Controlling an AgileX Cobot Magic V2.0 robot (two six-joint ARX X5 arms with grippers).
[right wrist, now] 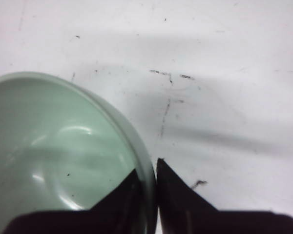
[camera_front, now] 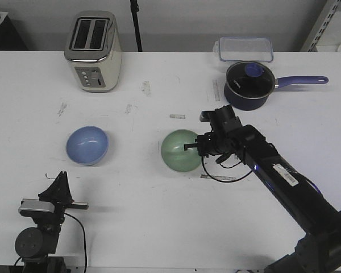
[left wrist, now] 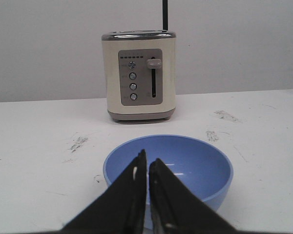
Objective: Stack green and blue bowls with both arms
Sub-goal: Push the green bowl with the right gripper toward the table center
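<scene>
Front view, scuffed white table (camera_front: pixel 159 227), grey wall (camera_front: pixel 176 23)

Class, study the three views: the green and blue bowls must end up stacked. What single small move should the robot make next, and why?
Probably lift the green bowl slightly. The right pincer already straddles its rim, one finger inside and one outside, apparently closed on it. The blue bowl sits apart to the left, and the left pincer is shut short of it.
</scene>
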